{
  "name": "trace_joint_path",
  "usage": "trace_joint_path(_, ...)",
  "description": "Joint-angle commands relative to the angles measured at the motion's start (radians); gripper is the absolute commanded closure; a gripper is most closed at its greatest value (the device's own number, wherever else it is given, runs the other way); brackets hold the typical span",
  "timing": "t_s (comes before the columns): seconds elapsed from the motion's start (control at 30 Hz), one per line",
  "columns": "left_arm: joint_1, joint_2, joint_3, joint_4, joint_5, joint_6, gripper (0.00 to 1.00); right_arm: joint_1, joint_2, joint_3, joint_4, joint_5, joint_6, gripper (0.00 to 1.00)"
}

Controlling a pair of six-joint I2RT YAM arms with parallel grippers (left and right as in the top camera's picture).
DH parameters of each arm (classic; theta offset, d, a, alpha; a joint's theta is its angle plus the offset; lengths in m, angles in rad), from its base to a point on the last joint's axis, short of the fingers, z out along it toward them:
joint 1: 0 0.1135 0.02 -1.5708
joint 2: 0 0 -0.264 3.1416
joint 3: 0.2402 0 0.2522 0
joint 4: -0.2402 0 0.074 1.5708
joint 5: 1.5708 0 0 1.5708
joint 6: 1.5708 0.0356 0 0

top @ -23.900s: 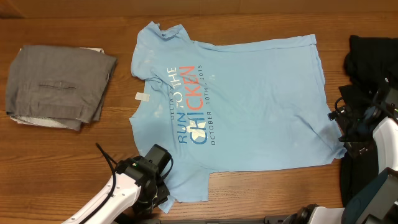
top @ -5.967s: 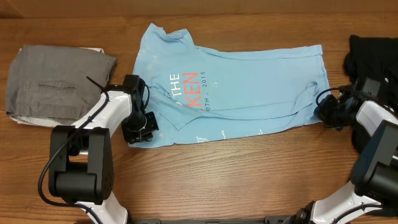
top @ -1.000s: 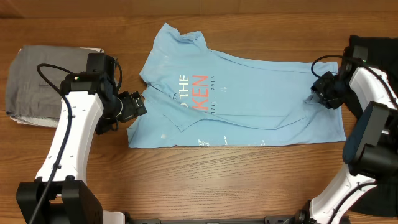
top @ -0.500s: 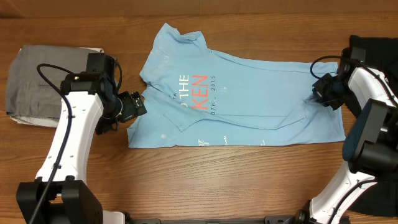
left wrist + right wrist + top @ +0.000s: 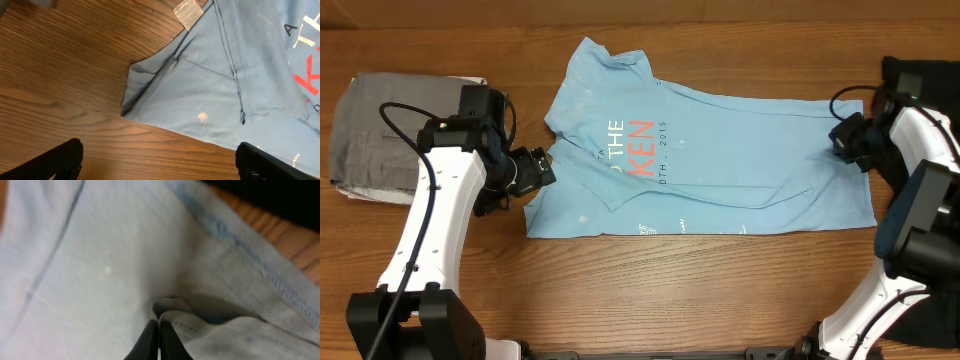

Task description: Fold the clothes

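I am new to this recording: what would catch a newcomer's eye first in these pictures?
The light blue T-shirt lies half folded across the wooden table, its red print cut by the fold. The right gripper is shut on its right edge; the left gripper stands open beside its left edge.

White arm links (image 5: 430, 215), black joints (image 5: 472, 105), looping black cables (image 5: 390, 107), seemingly dark tool fingers (image 5: 57, 160).

Bare wood of the table (image 5: 720, 290) runs wide along the six o'clock side of the T-shirt (image 5: 740, 150), and a claw can pass freely there. At nine o'clock, a folded grey garment (image 5: 390, 140) stands beyond my left gripper (image 5: 540, 172). At three o'clock, black cloth (image 5: 930, 72) crowds my right gripper (image 5: 843, 138). Twelve o'clock has a narrow bare strip.
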Motion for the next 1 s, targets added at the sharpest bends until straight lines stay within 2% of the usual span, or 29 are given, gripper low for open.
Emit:
trace_joint_path(0.0,0.0,-0.014,0.0,-0.002,-0.003,0.001,0.0,-0.014,0.006,0.027,0.02,-0.019,0.051,0.96)
trace_joint_path(0.4,0.0,-0.014,0.0,-0.002,-0.003,0.001,0.0,-0.014,0.007,0.025,0.085,0.095,0.1,0.96)
trace_joint_path(0.97,0.0,-0.014,0.0,-0.002,-0.003,0.001,0.0,-0.014,0.007,-0.021,0.153,0.138,0.099,0.96)
